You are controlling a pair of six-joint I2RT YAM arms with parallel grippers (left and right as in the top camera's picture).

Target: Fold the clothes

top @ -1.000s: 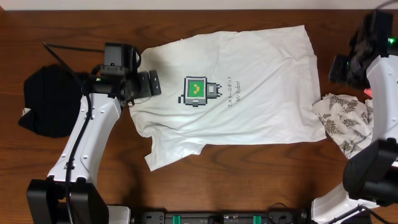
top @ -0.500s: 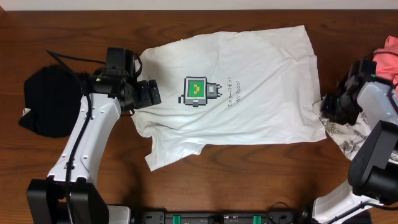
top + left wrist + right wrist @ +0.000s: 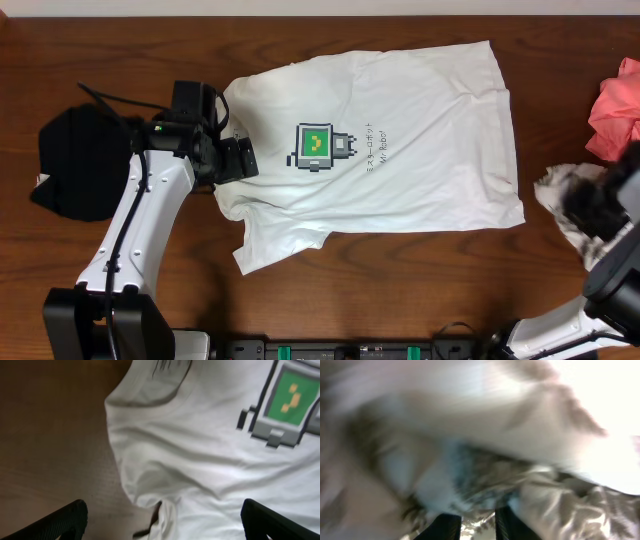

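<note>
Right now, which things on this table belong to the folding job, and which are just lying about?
Belong to the job:
white T-shirt
leaf-patterned cloth
black garment
pink garment

Not part of it:
wooden table
black cable by the left arm

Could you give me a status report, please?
Left gripper open over white pixel-robot T-shirt, near collar. Right gripper pinching leaf-patterned white cloth. Shirt spread, unfolded. Nothing on it.
</note>
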